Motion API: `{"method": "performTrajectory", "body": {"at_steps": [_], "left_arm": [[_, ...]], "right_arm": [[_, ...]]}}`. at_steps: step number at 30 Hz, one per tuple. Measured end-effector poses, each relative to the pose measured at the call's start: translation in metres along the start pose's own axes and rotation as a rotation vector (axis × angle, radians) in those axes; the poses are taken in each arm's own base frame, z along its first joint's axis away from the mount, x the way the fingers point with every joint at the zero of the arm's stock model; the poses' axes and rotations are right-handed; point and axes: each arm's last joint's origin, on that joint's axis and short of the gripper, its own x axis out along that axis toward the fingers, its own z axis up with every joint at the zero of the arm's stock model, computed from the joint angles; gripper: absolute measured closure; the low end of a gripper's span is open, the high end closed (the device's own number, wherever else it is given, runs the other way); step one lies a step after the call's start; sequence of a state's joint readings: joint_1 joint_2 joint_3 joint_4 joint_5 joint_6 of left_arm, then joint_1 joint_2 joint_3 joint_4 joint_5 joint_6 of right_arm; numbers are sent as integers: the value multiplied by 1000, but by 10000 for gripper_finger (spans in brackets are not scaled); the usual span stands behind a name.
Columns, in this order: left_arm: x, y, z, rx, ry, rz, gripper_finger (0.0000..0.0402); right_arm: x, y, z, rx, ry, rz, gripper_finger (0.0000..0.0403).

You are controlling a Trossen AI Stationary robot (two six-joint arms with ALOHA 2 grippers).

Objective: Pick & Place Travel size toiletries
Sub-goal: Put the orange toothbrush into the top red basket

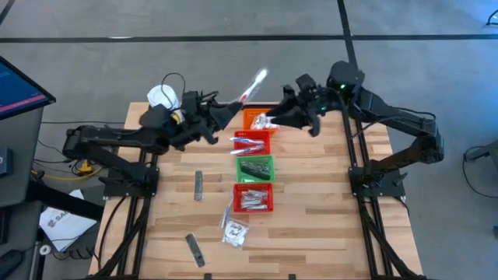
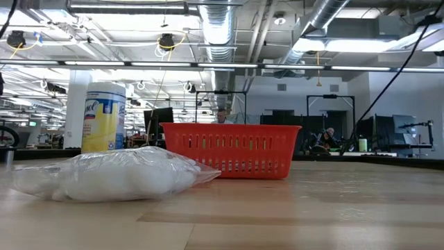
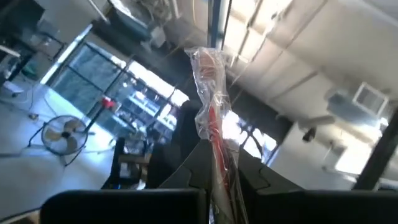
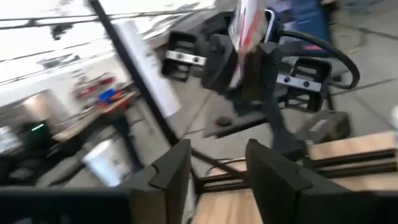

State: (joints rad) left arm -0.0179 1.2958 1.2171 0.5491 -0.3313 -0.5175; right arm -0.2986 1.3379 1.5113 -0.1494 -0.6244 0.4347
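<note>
A toothbrush (image 1: 253,85) in a clear wrapper, red and white, is up in the air over the table's far middle, with my left gripper (image 1: 227,111) shut on it. The right wrist view shows the toothbrush (image 4: 244,28) and the left gripper from the front. My right gripper (image 1: 274,119) stands open just right of it, above the orange basket (image 1: 250,117), with nothing between its fingers (image 4: 171,168). Clear sachets (image 1: 233,230) and dark strips (image 1: 198,185) lie flat on the table's near half. One sachet (image 2: 111,173) shows close in the low view. My left gripper pinches the wrapped toothbrush by its lower, red end (image 3: 219,163) between its two fingers. The fingers lie along it and slant upward. The rest of the toothbrush (image 3: 210,81) sticks out past the fingertips, up and toward the table's far right, lifted clear of everything.
A row of baskets runs down the table's middle: orange, red (image 1: 253,142), green (image 1: 255,167) and red (image 1: 254,197), each with items inside. A white jar (image 1: 163,97) with a yellow label (image 2: 103,121) stands at the far left. Bare wood lies on either side of the row.
</note>
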Motion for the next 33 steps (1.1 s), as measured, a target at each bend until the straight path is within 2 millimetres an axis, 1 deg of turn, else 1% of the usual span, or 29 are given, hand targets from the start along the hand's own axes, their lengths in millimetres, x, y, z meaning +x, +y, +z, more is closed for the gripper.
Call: {"method": "performTrajectory", "body": {"at_steps": [4,8,12,15,17,20,23,26,29,33], "left_arm": [[-17,-8,8,9,116,10,389],[-32,-8,4,-42,318,36,389],[-43,-3,-11,-122,542,85,389],[-44,1,-29,-161,677,106,389],[-43,5,-42,-185,771,112,389],[-37,9,-61,-235,866,90,389],[-31,16,-81,-267,946,98,389],[-28,21,-96,-284,1005,104,389],[-27,25,-105,-296,1038,113,389],[-26,25,-106,-296,1037,110,389]], "right_arm": [[-16,5,5,2,47,118,226],[-34,4,9,13,85,168,201],[-48,-5,9,65,141,191,185],[-50,-13,3,136,200,193,180],[-46,-17,-4,162,244,198,179],[-36,-20,-15,158,302,217,179],[-23,-18,-25,135,351,258,181],[-9,-16,-37,123,404,298,185],[6,-17,-53,134,477,299,189],[21,-19,-77,123,593,256,197]]}}
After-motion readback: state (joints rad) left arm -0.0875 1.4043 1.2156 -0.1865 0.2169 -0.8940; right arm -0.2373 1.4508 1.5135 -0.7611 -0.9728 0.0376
